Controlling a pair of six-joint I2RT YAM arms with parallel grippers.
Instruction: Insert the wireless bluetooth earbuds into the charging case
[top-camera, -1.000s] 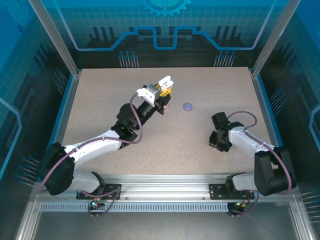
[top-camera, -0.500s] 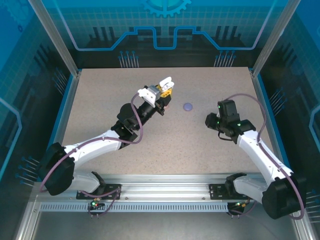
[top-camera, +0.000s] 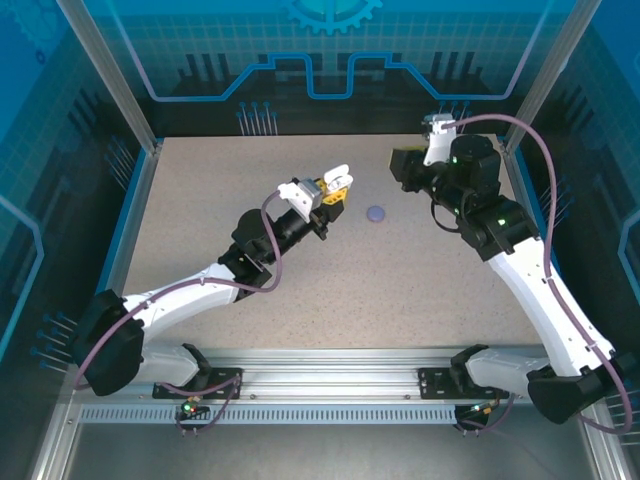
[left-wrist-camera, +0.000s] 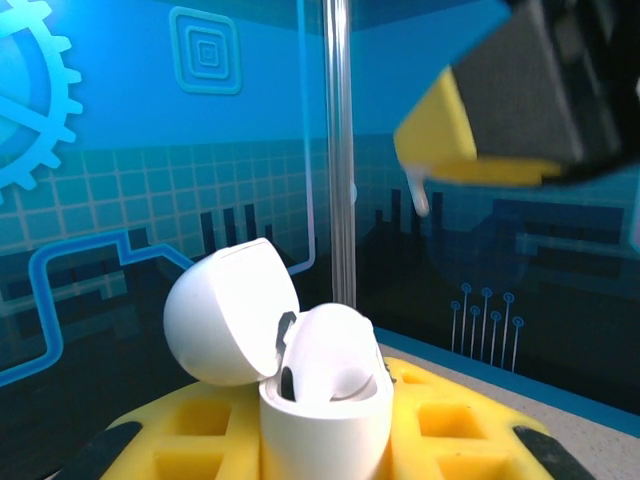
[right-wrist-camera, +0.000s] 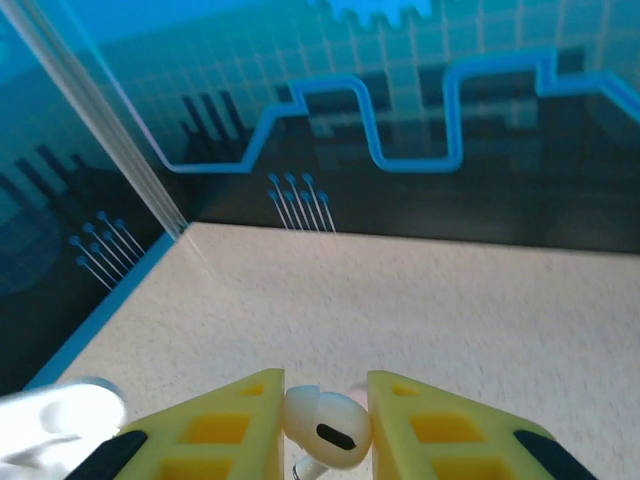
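Gripping a white charging case (left-wrist-camera: 325, 425) with its lid (left-wrist-camera: 230, 312) swung back, the left gripper (top-camera: 335, 186) holds it clear of the bench (top-camera: 200, 230) in tight jaws to offer the opening, while the right gripper (right-wrist-camera: 325, 400), jaws narrowed on one white earbud (right-wrist-camera: 325, 428), hangs high alongside, apparently ready to lower it in.

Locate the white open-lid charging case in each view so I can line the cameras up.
Top external: white plastic charging case, lid open, centre, in the left pincer.
Left wrist: bottom centre, between yellow fingers.
Right wrist: blurred white shape lower left, beside the white earbud in the right pincer; cannot tell whether it is the case.
Shared landmark: speckled beige tabletop.
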